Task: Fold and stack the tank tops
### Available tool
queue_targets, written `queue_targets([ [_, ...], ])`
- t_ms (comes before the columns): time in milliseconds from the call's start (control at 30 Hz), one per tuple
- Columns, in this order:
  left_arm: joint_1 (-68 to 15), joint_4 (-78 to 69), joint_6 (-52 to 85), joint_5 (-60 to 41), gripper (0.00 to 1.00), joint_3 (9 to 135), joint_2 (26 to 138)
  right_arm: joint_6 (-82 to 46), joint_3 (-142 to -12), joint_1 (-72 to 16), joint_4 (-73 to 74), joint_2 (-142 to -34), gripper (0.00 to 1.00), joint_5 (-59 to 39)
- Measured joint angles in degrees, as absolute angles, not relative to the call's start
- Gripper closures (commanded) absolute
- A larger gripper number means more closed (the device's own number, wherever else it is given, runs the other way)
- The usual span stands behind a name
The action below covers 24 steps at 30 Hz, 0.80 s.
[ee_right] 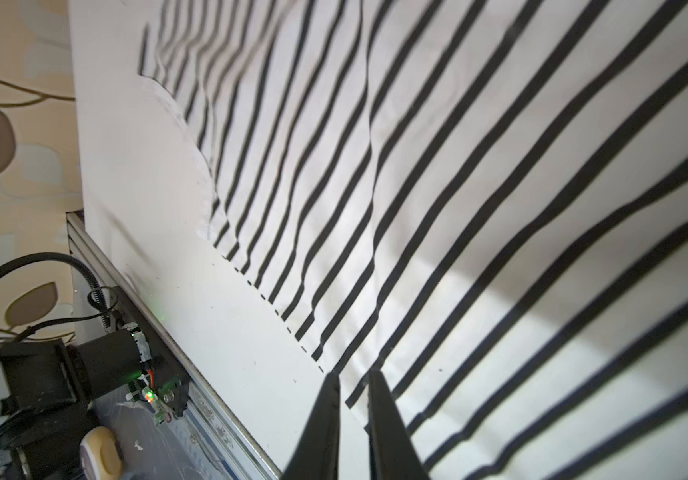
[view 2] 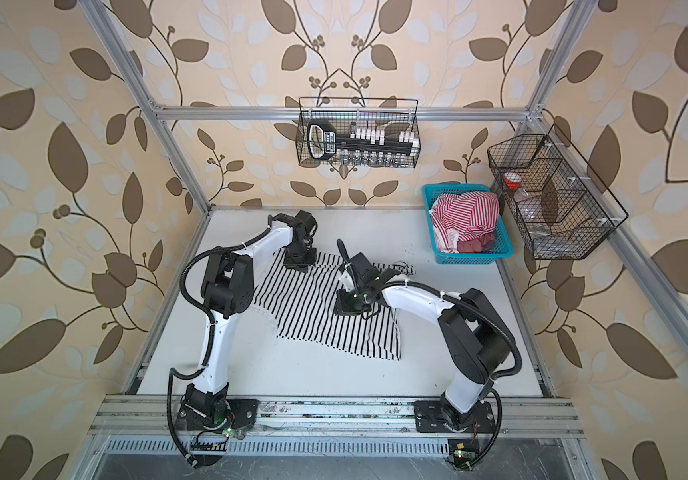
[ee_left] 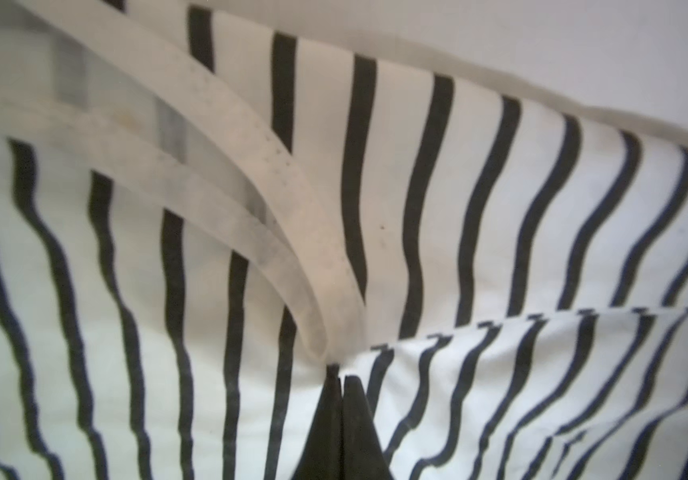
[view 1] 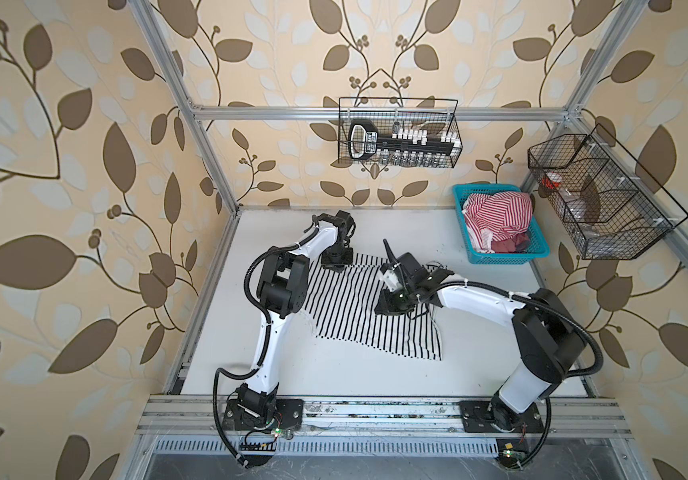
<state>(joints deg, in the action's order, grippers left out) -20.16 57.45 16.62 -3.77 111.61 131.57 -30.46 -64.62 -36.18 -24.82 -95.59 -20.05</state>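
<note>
Table [view 1: 334,374] open at front | striped top [view 1: 346,307] hem at right hand [ee_right: 352,376]

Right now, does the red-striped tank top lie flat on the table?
No, the red-striped tank top sits crumpled inside the blue plastic basket.

**Two tops, three baskets**

One counter [view 1: 334,374]. Two arms, left arm [view 1: 269,332] and right arm [view 1: 475,301], bear two tools, left tool [ee_left: 340,374] and right tool [ee_right: 352,378]. Two tops: a black-striped top [view 1: 350,316], a red-striped top [view 1: 496,212]. Three baskets: a teal basket [view 1: 504,258], a back wire basket [view 1: 375,164], a side wire basket [view 1: 624,241].
</note>
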Motion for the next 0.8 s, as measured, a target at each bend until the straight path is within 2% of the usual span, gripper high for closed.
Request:
queue_targets([
  [33, -20.16, 57.45, 16.62, -3.77, 0.99, 111.53, 130.80, -29.54, -65.87, -35.00, -25.96, -94.13, 0.76, -19.44],
  [100, -20.16, 57.32, 16.51, -3.57, 0.84, 110.98, 129.10, -27.94, -67.79, -32.58, -27.44, -91.48, 0.76, -18.26],
  [267, -20.16, 57.08, 16.21, -2.68, 0.65, 110.98, 126.15, -25.82, -68.20, -26.04, -29.58, -87.70, 0.76, -16.49],
  [367, -20.16, 57.45, 16.14, -2.57, 0.56, 112.22, 126.61, -25.36, -66.41, -24.25, -30.04, -87.37, 0.76, -16.29],
  [567, -20.14, 57.23, 16.62, -2.46, 0.55, 114.30, 128.88, -24.93, -63.44, -23.53, -30.92, -87.29, 0.76, -16.34],
  [800, -19.55, 56.71, 17.52, -1.74, 0.64, 118.54, 133.73, -24.58, -61.65, -23.49, -30.59, -87.29, 0.78, -16.69],
])
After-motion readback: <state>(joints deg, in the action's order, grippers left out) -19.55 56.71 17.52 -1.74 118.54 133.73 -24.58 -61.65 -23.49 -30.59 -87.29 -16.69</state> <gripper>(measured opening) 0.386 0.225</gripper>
